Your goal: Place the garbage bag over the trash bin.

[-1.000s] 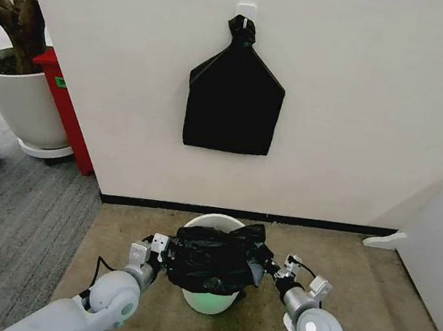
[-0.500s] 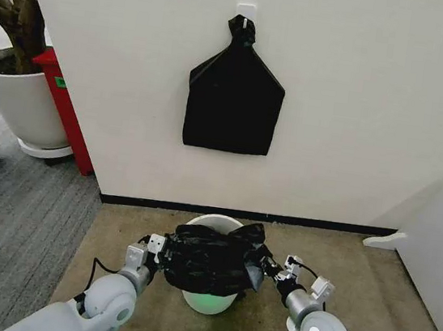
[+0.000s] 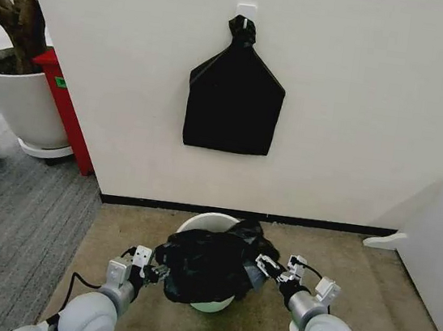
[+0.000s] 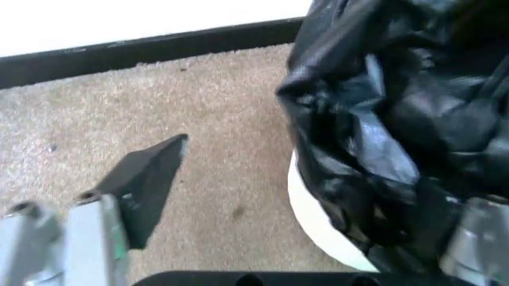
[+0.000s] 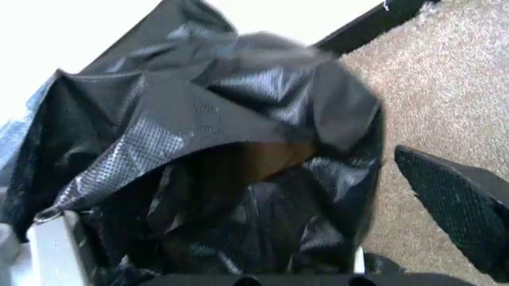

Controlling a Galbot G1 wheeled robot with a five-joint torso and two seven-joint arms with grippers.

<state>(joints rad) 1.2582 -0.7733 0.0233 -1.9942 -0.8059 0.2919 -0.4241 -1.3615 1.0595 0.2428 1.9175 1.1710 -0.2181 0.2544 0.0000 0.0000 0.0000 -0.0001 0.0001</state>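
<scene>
1. The garbage bag [image 3: 210, 264] lies crumpled over the top of the trash bin [image 3: 197, 224], which stands on the carpet [image 3: 114, 233] close to the wall; the bin's far rim and a little of its near side show around the black plastic.
2. The left gripper [image 3: 150, 270] is at the bag's left edge. In the left wrist view one black finger [image 4: 147, 179] stands apart on bare carpet while the bag [image 4: 397, 131] bunches at the other finger, so the jaws are spread wide with the plastic against only one of them.
3. The right gripper [image 3: 269, 268] is at the bag's right edge. In the right wrist view the bag [image 5: 207, 155] fills the space beside one textured pad [image 5: 453, 208], which stands clear of it; the jaws are released.
4. A flat black bundle [image 3: 235, 94] hangs on the wall above the bin.
5. No brand, label or writing can be read anywhere.
</scene>
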